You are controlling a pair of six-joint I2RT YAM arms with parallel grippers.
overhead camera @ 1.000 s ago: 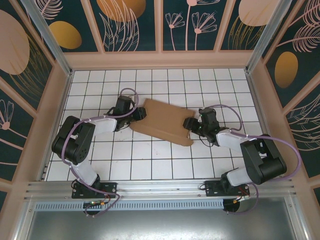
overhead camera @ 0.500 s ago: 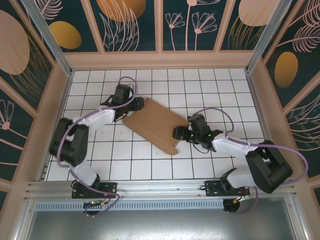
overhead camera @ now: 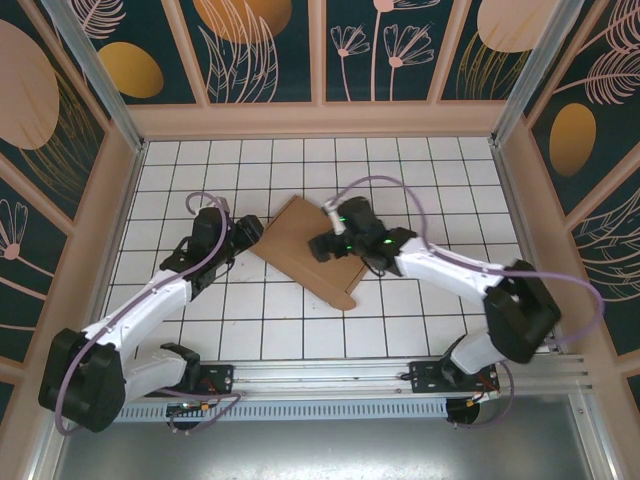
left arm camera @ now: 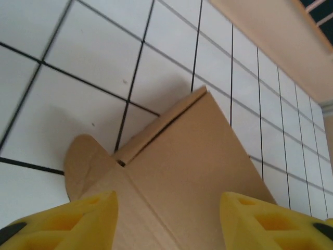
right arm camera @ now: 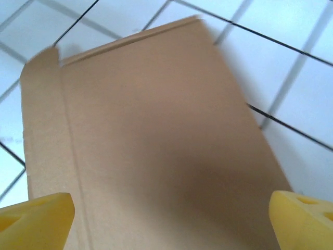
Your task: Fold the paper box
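Left gripper [left arm camera: 169, 221], lower edge of the left wrist view: yellow fingers [left arm camera: 88, 216] apart, nothing clamped, poised over a corner of the paper box [overhead camera: 300, 262]. Right gripper [right arm camera: 171, 219]: jaws wide apart above the box's broad panel. The box lies low on the tiled table [overhead camera: 400, 330], centre of the top view, with a rounded tab [left arm camera: 86, 161] at its near corner. Risk: one-sided pressure could slide or spin the unheld sheet, or crease it off its score lines. No print, label or brand is legible. The far wall panels [overhead camera: 260, 50] carry floral patterns.
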